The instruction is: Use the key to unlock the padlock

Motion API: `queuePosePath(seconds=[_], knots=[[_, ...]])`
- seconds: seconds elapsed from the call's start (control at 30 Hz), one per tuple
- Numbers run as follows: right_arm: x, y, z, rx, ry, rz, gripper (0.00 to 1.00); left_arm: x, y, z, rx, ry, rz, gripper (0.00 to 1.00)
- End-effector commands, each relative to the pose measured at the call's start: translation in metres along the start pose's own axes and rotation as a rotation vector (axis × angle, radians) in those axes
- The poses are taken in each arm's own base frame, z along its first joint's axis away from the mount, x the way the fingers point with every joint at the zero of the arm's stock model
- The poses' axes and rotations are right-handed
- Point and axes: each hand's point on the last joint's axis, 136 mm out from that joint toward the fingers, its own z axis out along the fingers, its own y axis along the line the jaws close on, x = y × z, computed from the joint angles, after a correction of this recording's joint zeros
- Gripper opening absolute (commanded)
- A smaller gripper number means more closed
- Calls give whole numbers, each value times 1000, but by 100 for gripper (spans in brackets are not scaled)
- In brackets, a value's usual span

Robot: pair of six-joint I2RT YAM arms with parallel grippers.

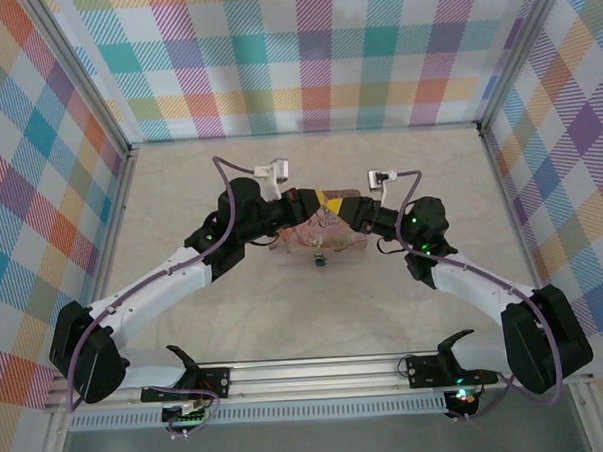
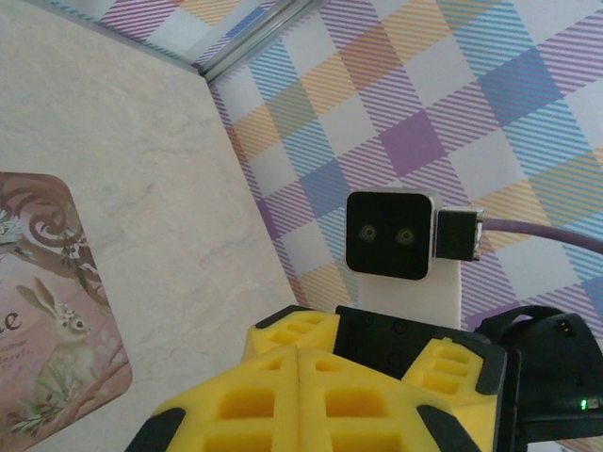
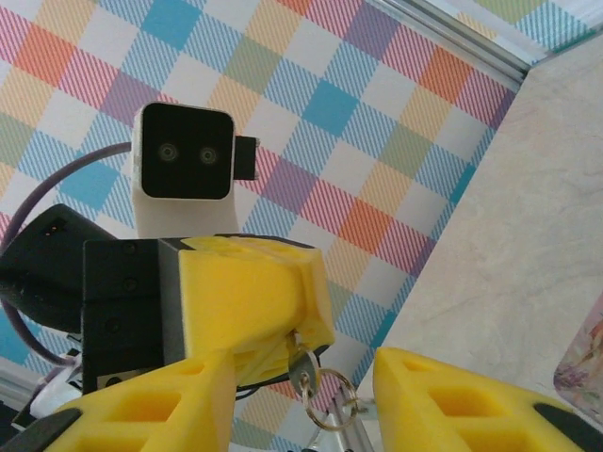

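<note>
One tiny dark padlock [image 1: 319, 259] sits by the pink tin [image 2: 57, 282]; left fingers [image 3: 250, 301] pinch a ringed key [image 3: 303, 365], right fingers [image 3: 471, 405] spread.

— Where is the padlock [image 1: 319, 258]?

— On the bench [image 1: 315, 315], right against the near edge of the pink tin [image 1: 340, 246], about midway along it. It is a tiny dark-teal lump, too small to tell how its shackle stands.

— And the key [image 3: 302, 367]?

— Held up off the bench. It is small and silvery, with one end pinched between the closed yellow pads of the left end effector [image 3: 283, 330]. The other end pokes out below, and a thin wire ring [image 3: 332, 400] hangs from it.
</note>
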Motion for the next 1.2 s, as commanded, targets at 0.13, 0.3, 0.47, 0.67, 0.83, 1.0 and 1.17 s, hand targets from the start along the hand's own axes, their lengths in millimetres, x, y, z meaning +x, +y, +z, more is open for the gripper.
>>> queuePosePath(seconds=[0.13, 0.3, 0.47, 0.67, 0.83, 1.0, 1.17], knots=[[-5, 27, -1, -101, -3, -38, 35, -5, -25, -5, 91, -25, 8, 0], [-6, 26, 0, -96, -4, -36, 28, -3, -26, -6, 99, -30, 4, 0], [-7, 22, 2, -92, -5, -24, 30, -5, -32, -7, 116, -33, 10, 0], [-7, 21, 3, -94, 2, -19, 24, -5, -35, -7, 127, -33, 12, 0], [-7, 21, 3, -97, -2, -20, 14, -5, -35, -9, 130, -37, 11, 0], [-6, 21, 2, -107, -7, -21, 0, -7, -35, -13, 130, -62, 12, 0], [-7, 22, -1, -99, -21, -39, 0, -7, -36, -17, 129, -66, 14, 0]])
